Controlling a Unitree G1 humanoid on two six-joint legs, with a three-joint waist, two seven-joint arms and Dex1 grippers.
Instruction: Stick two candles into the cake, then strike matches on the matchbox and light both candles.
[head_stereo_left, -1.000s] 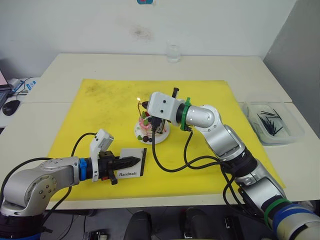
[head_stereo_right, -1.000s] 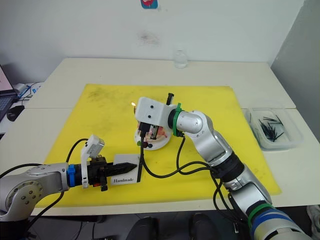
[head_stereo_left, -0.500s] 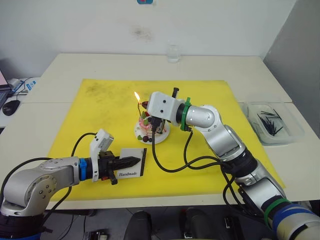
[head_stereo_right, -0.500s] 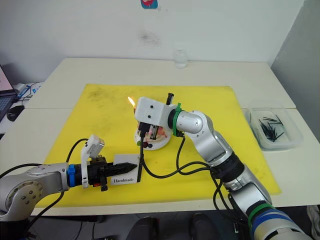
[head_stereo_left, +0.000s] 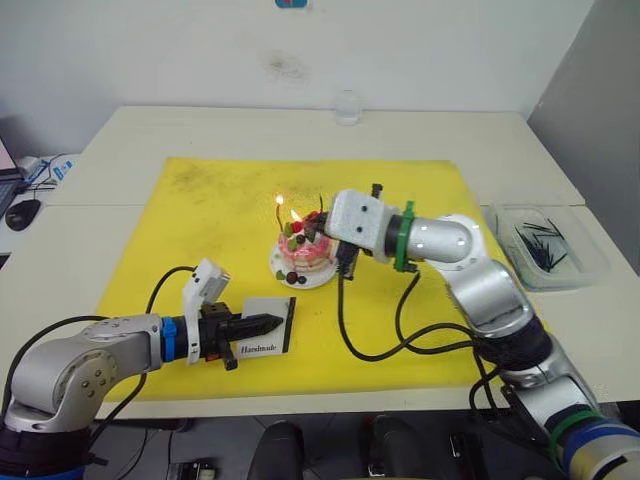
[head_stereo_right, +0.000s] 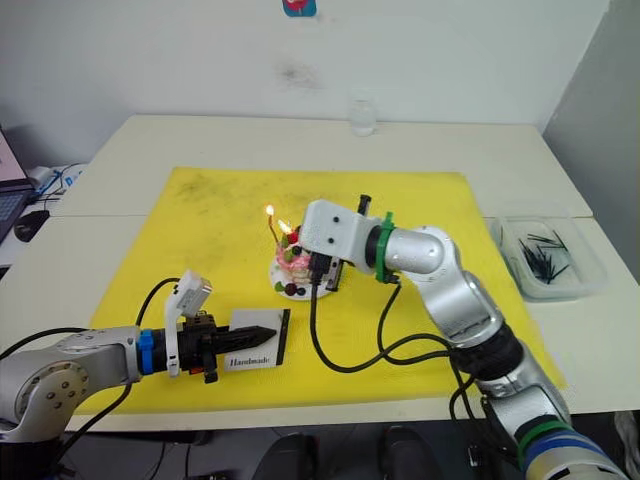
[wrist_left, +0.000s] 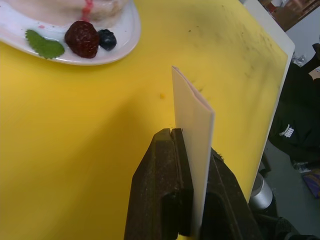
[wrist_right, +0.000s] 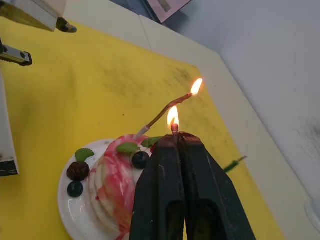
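The cake (head_stereo_left: 303, 252) sits on its white plate (wrist_right: 70, 202) mid-mat. A pinkish-orange candle (wrist_right: 167, 109) leans out of it, its tip burning. My right gripper (wrist_right: 176, 140) is shut on a short burning match (wrist_right: 173, 125), just right of the cake top and below the candle flame. A green candle (wrist_right: 231, 164) shows past the fingers, the rest of it hidden. My left gripper (wrist_left: 192, 147) is shut on the white matchbox (head_stereo_left: 266, 325), held on edge in front of the cake.
A clear bin (head_stereo_left: 545, 245) with several dark matches stands off the yellow mat (head_stereo_left: 200, 200) to the right. A small glass (head_stereo_left: 346, 105) is at the back of the table. A mouse (head_stereo_left: 22, 212) lies far left.
My right gripper has drawn back to the right, uncovering the cake. The candle tip flared and now burns small, and the match flame shows beside it. The left arm has held still.
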